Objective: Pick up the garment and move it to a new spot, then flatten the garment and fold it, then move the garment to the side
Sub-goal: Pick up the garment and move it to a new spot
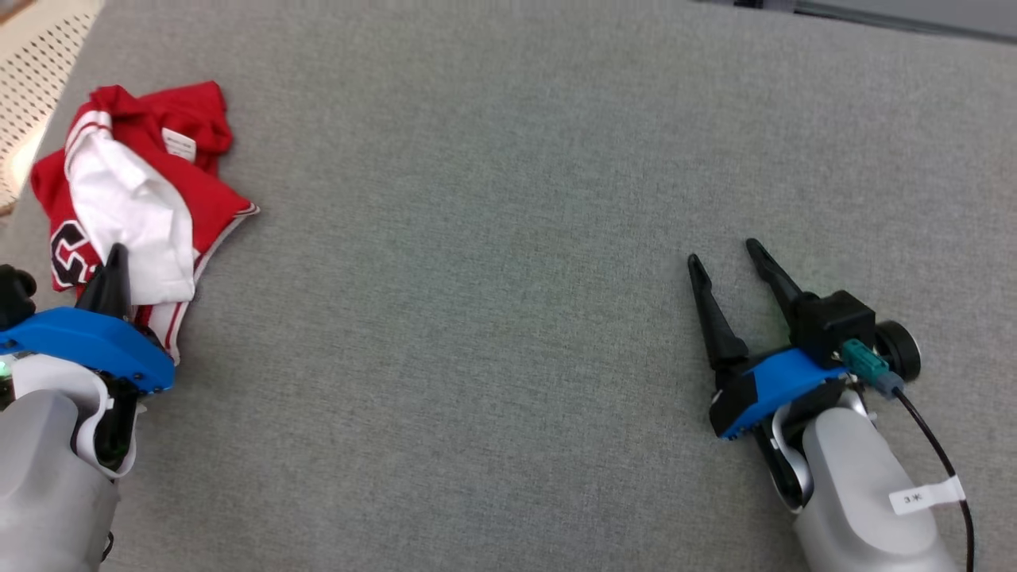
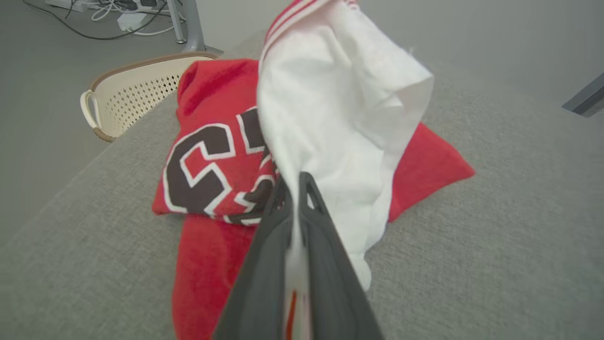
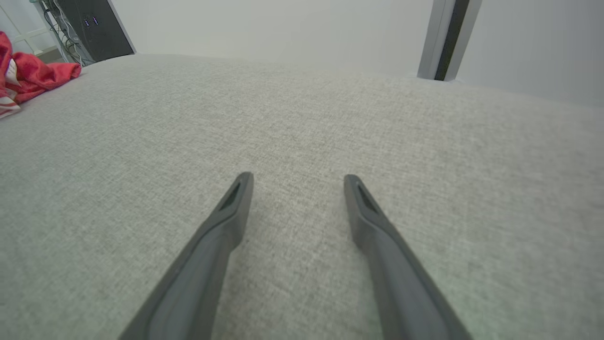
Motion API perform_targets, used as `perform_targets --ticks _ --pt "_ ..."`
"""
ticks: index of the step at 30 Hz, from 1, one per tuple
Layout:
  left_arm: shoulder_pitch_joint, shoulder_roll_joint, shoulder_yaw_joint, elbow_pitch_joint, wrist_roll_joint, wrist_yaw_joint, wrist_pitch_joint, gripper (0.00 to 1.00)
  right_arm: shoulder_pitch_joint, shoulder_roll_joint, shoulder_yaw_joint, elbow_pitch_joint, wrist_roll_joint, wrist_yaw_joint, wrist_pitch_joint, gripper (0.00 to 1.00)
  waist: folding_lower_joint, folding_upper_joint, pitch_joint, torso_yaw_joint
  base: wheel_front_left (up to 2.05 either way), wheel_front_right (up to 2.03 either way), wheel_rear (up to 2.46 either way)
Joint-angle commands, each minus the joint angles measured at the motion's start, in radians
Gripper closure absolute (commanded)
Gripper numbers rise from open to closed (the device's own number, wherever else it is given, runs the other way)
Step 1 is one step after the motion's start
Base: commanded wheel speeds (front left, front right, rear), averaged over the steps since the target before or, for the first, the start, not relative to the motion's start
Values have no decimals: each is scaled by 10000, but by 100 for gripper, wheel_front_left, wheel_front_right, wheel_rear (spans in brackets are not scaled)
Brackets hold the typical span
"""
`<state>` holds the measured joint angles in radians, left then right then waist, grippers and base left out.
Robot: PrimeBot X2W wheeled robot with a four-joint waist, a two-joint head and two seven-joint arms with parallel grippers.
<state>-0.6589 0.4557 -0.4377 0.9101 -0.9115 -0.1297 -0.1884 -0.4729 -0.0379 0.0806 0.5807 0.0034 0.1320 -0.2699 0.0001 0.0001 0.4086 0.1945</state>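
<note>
Left wrist view: the left gripper (image 2: 296, 183) pinches a thin white fold of the crumpled red-and-white jersey garment (image 2: 212, 158) between its fingers; lifting may pull it free. The right gripper (image 1: 721, 251) is spread, empty.

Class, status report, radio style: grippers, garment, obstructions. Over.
Left gripper shut on garment. Garment crumpled, far left. Right gripper open, holding nothing. Basket beyond edge, not obstructing.
</note>
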Motion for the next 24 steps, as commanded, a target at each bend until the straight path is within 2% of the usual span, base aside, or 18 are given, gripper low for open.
perform_targets --ticks 1,6,14,18,24 --pt "-111 105 -243 -171 -42 -13 -224 100 550 -198 -110 314 101 -22 97 0 -1 -1 -290 -6 0 0 0" --pt "-330 426 -897 -909 35 -13 -645 100 741 -156 -8 299 480 -15 57 0 -1 -1 -1034 16 0 0 0" --pt "-457 325 -1496 -2566 282 -13 -767 100 1402 -156 207 272 1110 -15 55 0 -1 -1 -2172 -377 0 0 0" --pt "-177 -46 -1748 -3441 557 -13 -772 100 1786 -158 287 311 1274 -15 54 0 -1 -1 -2704 -919 0 0 0" --pt "300 -1209 -2327 -4085 874 -13 -777 100 2195 -155 328 335 1299 -15 54 0 -1 -1 -3142 -2041 0 0 0"
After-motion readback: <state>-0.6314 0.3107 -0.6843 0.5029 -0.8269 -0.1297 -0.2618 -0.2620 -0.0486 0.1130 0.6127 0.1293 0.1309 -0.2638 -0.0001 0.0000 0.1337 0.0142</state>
